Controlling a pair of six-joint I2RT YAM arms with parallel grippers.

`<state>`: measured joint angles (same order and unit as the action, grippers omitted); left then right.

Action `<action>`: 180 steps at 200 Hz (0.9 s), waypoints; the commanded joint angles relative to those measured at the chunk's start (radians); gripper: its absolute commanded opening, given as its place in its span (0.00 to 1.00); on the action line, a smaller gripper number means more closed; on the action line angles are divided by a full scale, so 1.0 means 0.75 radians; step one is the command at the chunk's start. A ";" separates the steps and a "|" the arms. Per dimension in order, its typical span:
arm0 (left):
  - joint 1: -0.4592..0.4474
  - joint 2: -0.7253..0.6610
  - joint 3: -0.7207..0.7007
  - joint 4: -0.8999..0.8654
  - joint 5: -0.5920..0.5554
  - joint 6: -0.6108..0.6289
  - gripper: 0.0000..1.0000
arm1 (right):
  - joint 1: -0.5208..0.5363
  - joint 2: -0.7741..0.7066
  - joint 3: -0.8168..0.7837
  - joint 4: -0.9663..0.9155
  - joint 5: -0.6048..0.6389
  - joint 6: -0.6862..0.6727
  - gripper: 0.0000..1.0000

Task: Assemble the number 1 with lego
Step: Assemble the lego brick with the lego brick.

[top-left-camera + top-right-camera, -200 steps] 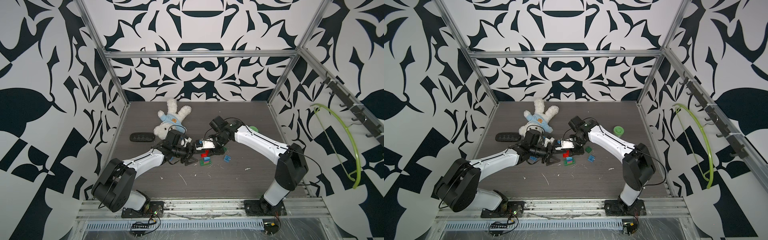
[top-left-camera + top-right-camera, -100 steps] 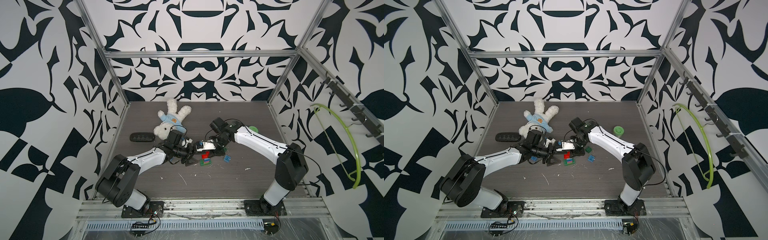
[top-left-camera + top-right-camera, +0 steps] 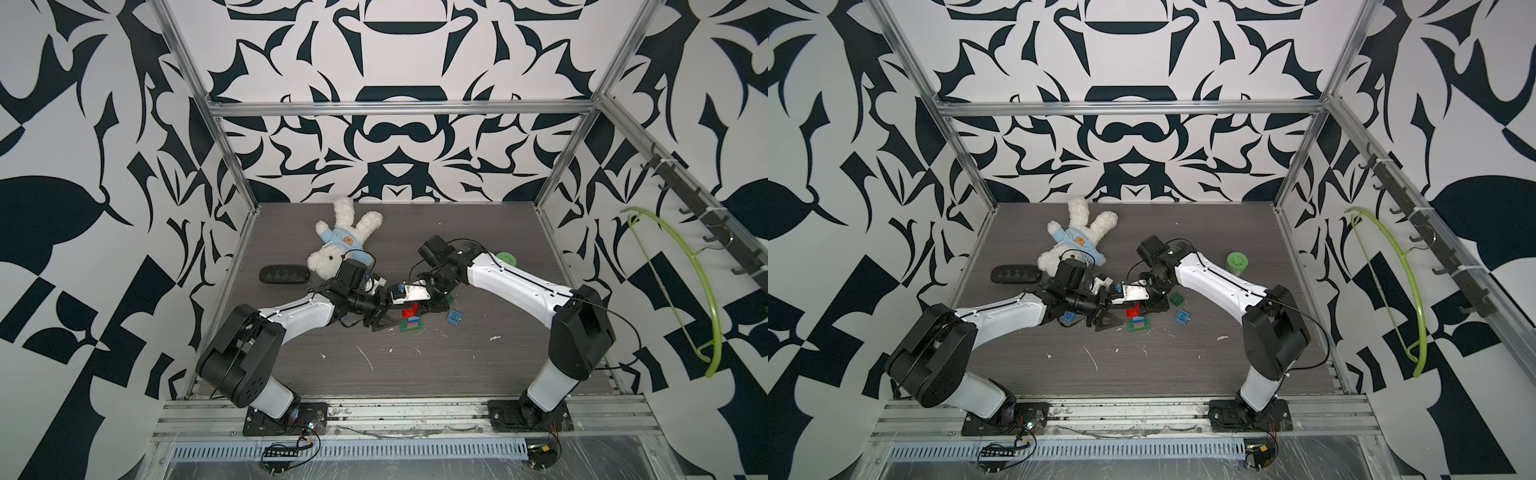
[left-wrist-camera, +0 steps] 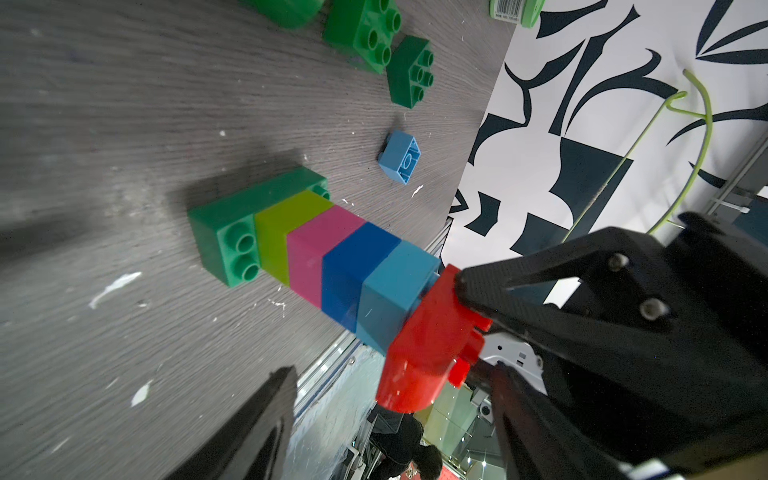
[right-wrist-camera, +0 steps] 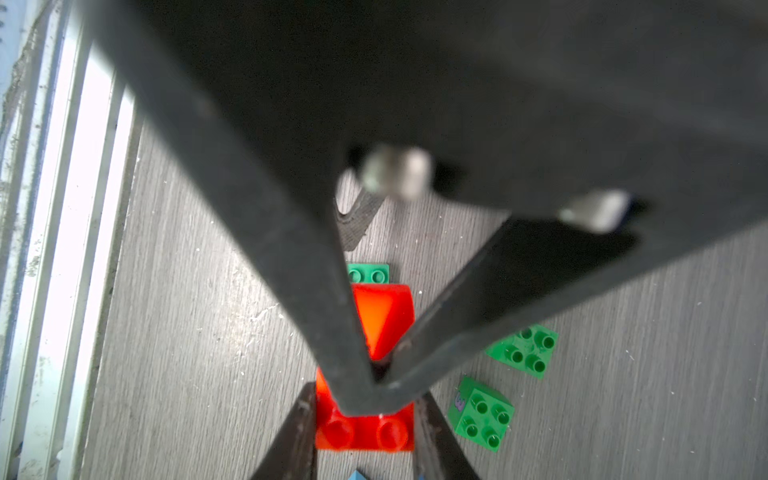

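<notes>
Left side first: a black case point(image 3: 284, 274) and a plush bunny point(image 3: 345, 241) lie on the table point(image 3: 374, 374), behind the left tool and clear of it. A loose blue brick point(image 3: 1068, 319) sits just beside that arm's wrist.

The left tool point(image 4: 390, 368) is open. Its two fingers are spread wide on either side of the top end of the stack point(image 4: 316, 249). One tip is right next to the studs of the red brick point(image 4: 428, 345), but I can't tell if it's actually touching. The other finger is clearly apart from the bricks.

The stack stands upright on the table, right between the two tools. From the bottom it goes a wide green base point(image 4: 224, 232), then lime, pink, blue and light blue. The red brick is on the very top and looks a bit cocked, with a stud of the light blue one peeking out in the gap under it.

The right tool point(image 5: 366, 395) is clamped on that red brick, one finger on each side in the right wrist view. A finger of the left tool blocks most of that view, so not much else shows there.

Past the right tool, near it, two green bricks point(image 5: 523, 349) point(image 5: 482, 415) lie studs up. A loose light blue brick point(image 3: 454, 317) lies hollow side showing. The green-lidded jar point(image 3: 1237, 262) is well away, beyond the right arm.
</notes>
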<state>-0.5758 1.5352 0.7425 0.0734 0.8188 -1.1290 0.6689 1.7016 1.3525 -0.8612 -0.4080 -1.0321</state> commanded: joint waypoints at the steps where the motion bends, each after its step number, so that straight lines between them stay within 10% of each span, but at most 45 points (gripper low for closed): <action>1: 0.006 0.019 0.045 -0.066 0.029 0.042 0.78 | 0.004 0.022 -0.019 -0.022 0.016 -0.027 0.00; 125: 0.006 0.085 0.157 -0.439 -0.046 0.216 0.74 | 0.006 0.009 -0.136 0.054 0.044 0.018 0.00; 180: 0.005 0.019 0.133 -0.359 -0.015 0.198 0.83 | 0.002 -0.045 -0.037 0.086 -0.056 0.145 0.40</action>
<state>-0.5732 1.5742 0.8490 -0.2043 0.8043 -0.9909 0.6670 1.6745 1.2976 -0.7982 -0.4309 -0.9844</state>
